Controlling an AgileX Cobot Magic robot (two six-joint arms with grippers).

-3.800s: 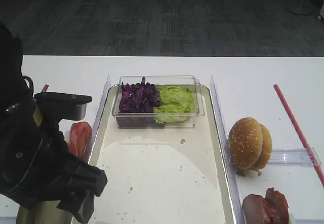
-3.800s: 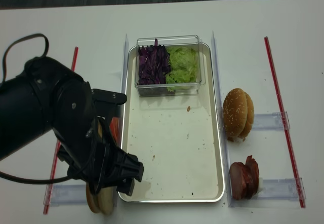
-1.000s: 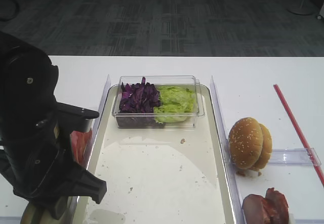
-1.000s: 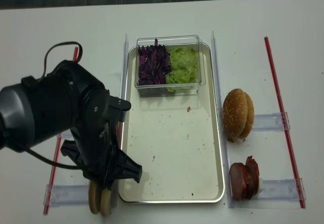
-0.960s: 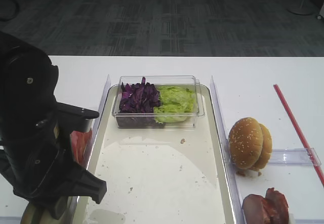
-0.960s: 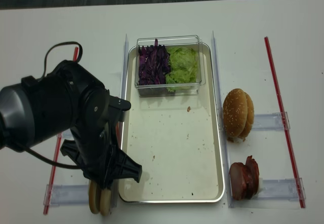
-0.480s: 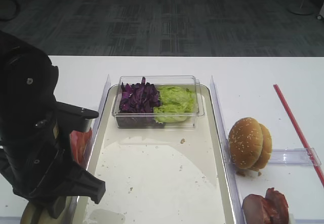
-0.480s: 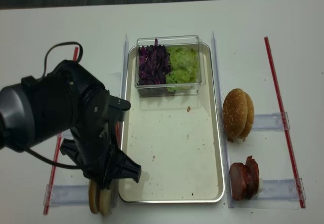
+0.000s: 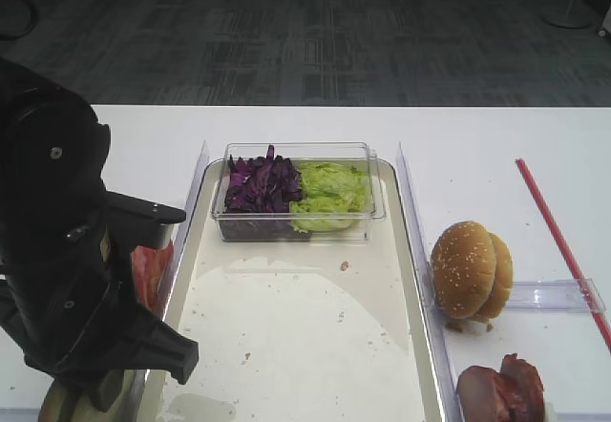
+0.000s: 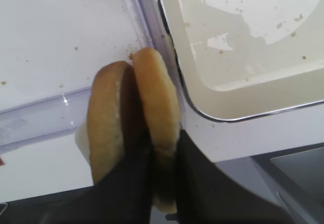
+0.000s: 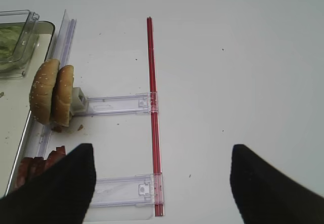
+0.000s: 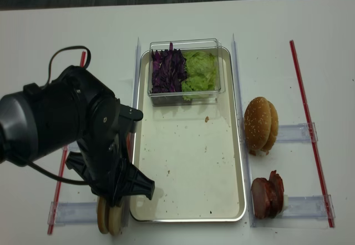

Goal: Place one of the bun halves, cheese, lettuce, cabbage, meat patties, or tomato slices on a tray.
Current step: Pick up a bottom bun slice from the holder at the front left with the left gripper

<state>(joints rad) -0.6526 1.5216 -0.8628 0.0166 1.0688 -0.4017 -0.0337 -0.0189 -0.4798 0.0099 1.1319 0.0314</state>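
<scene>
Grasp step: left hand [image 10: 163, 183] clenched on right-hand bun half [image 10: 158, 117]. Next move, judged: lift, carry toward 1 o'clock over tray [image 12: 191, 214].

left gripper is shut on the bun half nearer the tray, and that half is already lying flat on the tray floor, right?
Not on the tray. The left wrist view shows the left gripper shut on that bun half, which stands on edge outside the tray rim, beside the other half.
</scene>
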